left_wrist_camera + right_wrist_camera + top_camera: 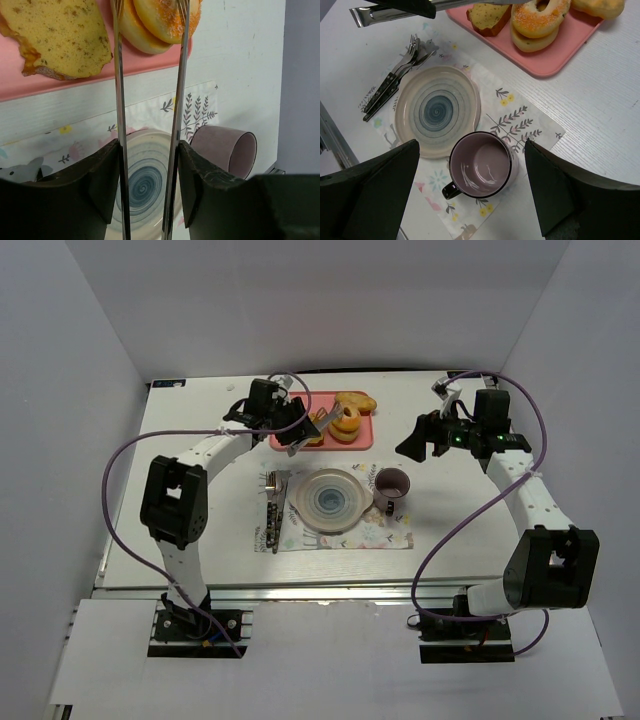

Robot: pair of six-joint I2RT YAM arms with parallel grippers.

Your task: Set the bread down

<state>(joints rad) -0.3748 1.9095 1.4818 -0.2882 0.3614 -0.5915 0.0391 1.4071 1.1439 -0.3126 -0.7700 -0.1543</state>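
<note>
Left gripper (pixel 149 150) clamps tongs (pixel 120 100), blades apart. Bread (pixel 530 20) sits on tray (pixel 560 52), 12 o'clock from plate (pixel 470 95), stacked on paler ring (pixel 525 42). Likely light, soft, crumbly: pinch outer crust gently. Right gripper (pixel 422 450) spread wide, empty.

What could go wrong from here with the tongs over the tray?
1. The bread lies stacked on the paler ring, so the tongs in the left claw might pinch both or drag the lower one.
2. The tong blades look thin and smooth; the bread could slip out before reaching the plate.
3. The mug stands close beside the plate and might get knocked.
</note>
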